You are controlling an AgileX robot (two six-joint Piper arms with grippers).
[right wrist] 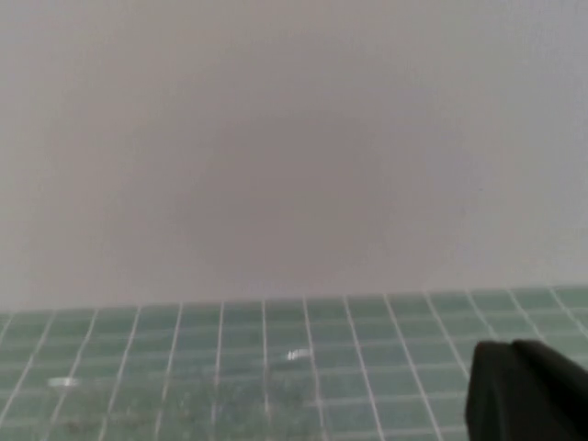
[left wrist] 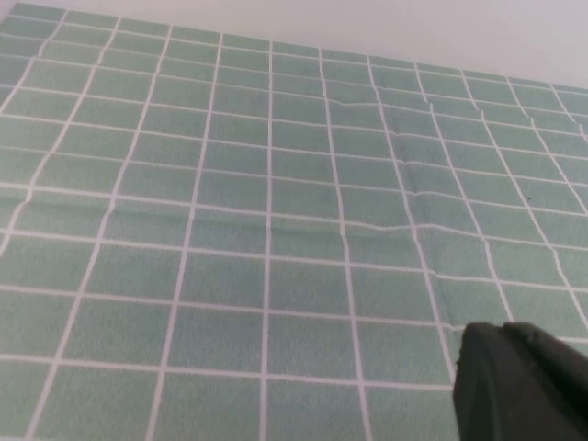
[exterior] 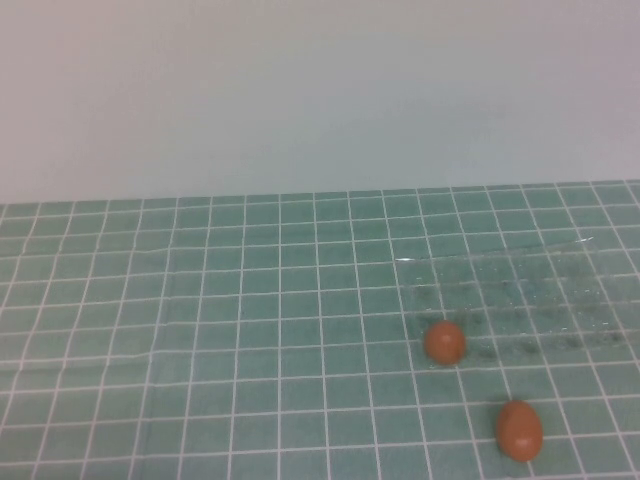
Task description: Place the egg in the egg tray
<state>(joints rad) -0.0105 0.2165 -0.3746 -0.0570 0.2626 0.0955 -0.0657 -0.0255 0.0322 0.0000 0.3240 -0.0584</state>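
Note:
The egg point(exterior: 519, 430), oval and deep orange-brown, lies on the green grid cloth at the front right, just in front of the tray. The egg tray point(exterior: 540, 300) is clear plastic with glinting cups and lies at the right. A rounder, paler egg point(exterior: 444, 342) sits at its near left corner. The tray's glints also show in the right wrist view point(right wrist: 296, 354). Neither gripper shows in the high view. My left gripper point(left wrist: 501, 333) hangs shut and empty over bare cloth. My right gripper point(right wrist: 510, 349) is shut and empty, facing the wall above the tray's far side.
A green cloth with a white grid point(exterior: 250, 350) covers the table. A plain pale wall point(exterior: 320, 90) stands behind it. The cloth's left half holds nothing.

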